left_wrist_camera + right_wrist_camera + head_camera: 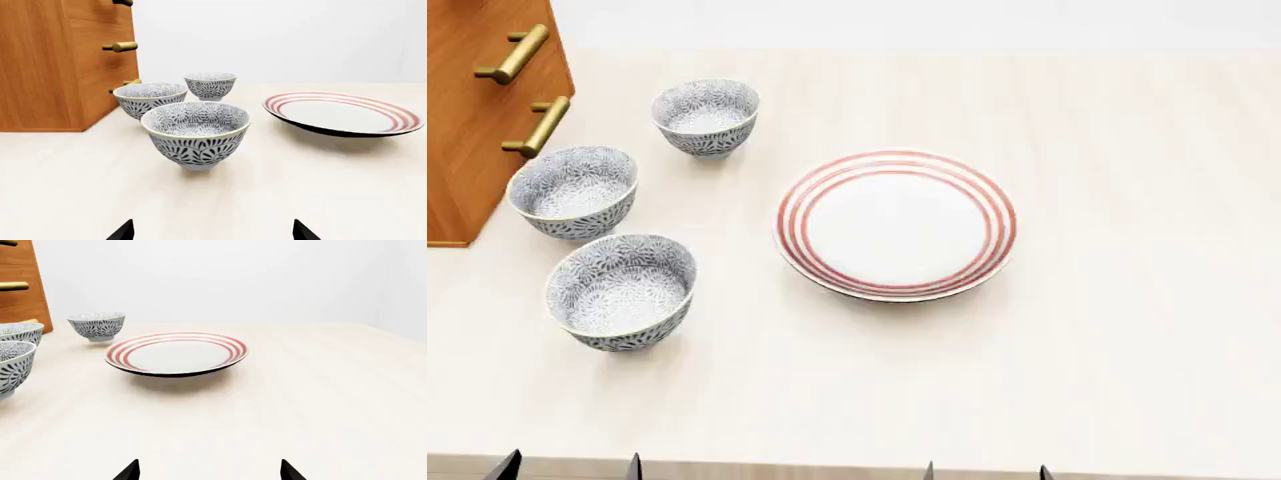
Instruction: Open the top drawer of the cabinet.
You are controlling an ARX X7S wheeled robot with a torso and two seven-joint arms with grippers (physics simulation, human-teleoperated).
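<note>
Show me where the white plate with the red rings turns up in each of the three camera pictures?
Head view: the white round plate with red rings lies near the middle, on the pale table.
Left wrist view: it sits on the side away from the orange-brown wooden cabinet, past the bowls.
Right wrist view: it sits centrally, straight ahead of the hand.
Shared landmark: the small patterned grey bowl farthest back, to the right of the cabinet's brass handles.

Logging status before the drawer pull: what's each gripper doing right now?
Left gripper: open, holding nothing.
Right gripper: open, holding nothing.
</note>
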